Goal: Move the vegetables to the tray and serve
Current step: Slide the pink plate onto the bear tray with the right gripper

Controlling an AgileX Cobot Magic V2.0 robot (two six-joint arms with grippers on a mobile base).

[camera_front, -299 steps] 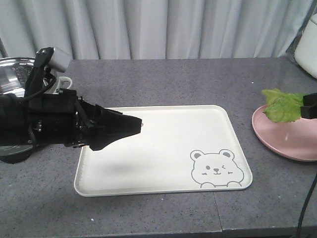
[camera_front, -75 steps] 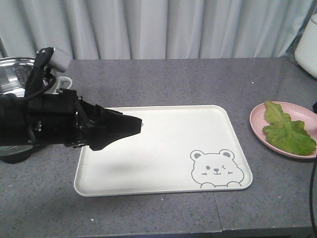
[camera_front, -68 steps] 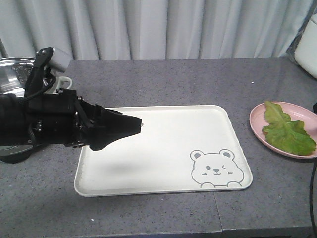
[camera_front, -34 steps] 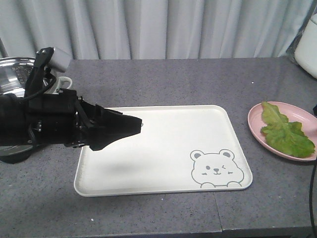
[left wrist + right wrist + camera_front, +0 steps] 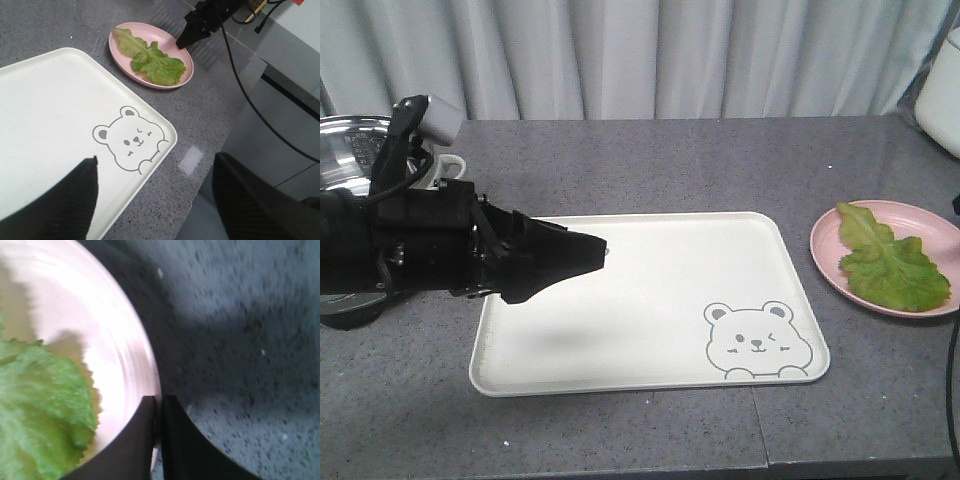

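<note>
Two tools share this: our right tool (image 5: 158,402), pinched narrow on the right rim of the pink plate (image 5: 920,215), sits just beside the lettuce (image 5: 890,268), which lies far-left to near-right in that plate, right of the tray (image 5: 650,300) where our left tool (image 5: 590,255) hovers wide.

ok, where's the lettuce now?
Front view, far right: the lettuce lies on the pink plate, right of the tray. The right claw grips the plate's rim.

We find the tray (image 5: 650,300) open from above except under the left gripper (image 5: 592,252) at its left edge, bare counter (image 5: 670,160) between tray and plate (image 5: 920,214), the right gripper (image 5: 157,407) clamped on the plate's rim, and a pot (image 5: 340,140) crowding the left.
</note>
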